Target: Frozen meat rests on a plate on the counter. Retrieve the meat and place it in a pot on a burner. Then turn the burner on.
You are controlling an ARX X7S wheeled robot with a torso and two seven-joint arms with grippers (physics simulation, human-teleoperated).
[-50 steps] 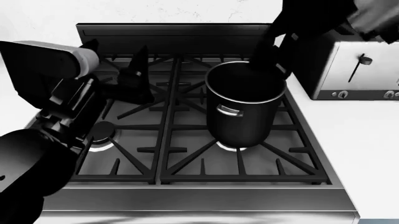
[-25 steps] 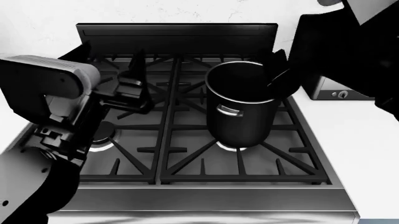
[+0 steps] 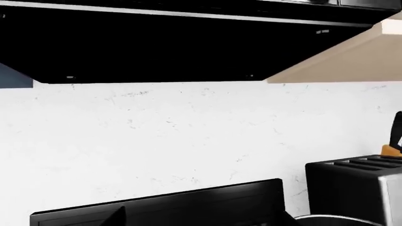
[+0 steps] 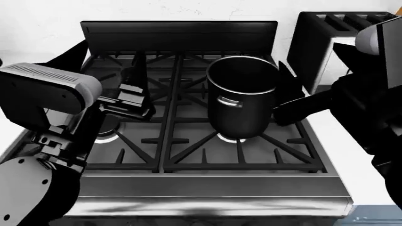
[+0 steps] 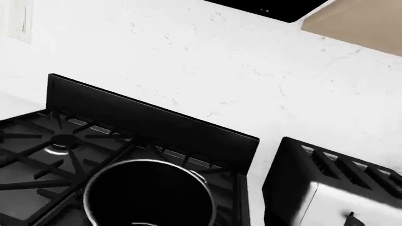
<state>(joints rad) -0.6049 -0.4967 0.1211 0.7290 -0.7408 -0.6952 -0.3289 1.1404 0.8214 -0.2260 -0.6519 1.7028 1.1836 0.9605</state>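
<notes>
The dark pot (image 4: 242, 96) stands upright on the front right burner (image 4: 234, 138) of the stove. Its inside (image 5: 148, 197) is black, and no meat shows in it or anywhere else. The plate is out of view. My right gripper (image 4: 284, 92) hangs just right of the pot, outside its wall, open with nothing between its fingers. My left gripper (image 4: 108, 59) is raised over the rear left grates, open and empty. The left wrist view faces the backsplash, with the pot's rim (image 3: 339, 218) at its edge.
A silver toaster (image 4: 333, 37) stands on the white counter (image 4: 342, 165) right of the stove, close behind my right arm. Black grates (image 4: 188, 146) cover the stove top. The front left burner (image 4: 105, 135) is bare. A raised back panel (image 4: 179, 35) borders the rear.
My right gripper has come up out of the pot and moved to its right side, lower and nearer. The left arm barely shifted. The head view tilted, so the toaster shows higher.
</notes>
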